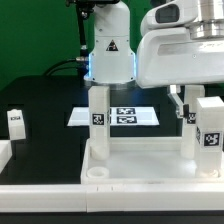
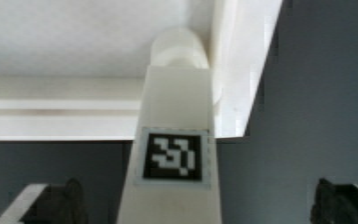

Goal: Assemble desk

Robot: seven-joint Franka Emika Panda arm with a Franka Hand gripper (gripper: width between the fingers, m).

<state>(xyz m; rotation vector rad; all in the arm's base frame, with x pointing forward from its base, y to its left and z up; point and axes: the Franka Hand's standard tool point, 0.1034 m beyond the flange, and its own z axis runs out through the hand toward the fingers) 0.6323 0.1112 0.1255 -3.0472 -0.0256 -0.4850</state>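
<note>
So you're in the leg-fitting part of the desk build. In the wrist view the pincer [image 2: 201, 202] is wide apart, with one fingertip on either side of the corner leg [image 2: 176, 110], and neither looks to be touching it. That leg stands upright with its far end sitting at a corner of the tabletop [image 2: 69, 45], tag facing the camera. Whether it's seated all the way home, I can't tell from here.

My guess for your next move: bring the fingers in square on the leg's flat sides, then twist it down into its socket. Keep it vertical while you turn, or it'll probably bind or tip out.

In the exterior view the tabletop lies rim-up at the front of the surface [image 1: 45, 120]. The rear leg [image 1: 98, 108] stands at a corner on the exterior view's left, and the front leg [image 1: 210, 125] is on the exterior view's right. The front socket [image 1: 97, 172] on the left is empty. The spare leg [image 1: 15, 122] that probably belongs there lies on its side, well off to the left. The tabletop's tray holds nothing loose that I can see.
</note>
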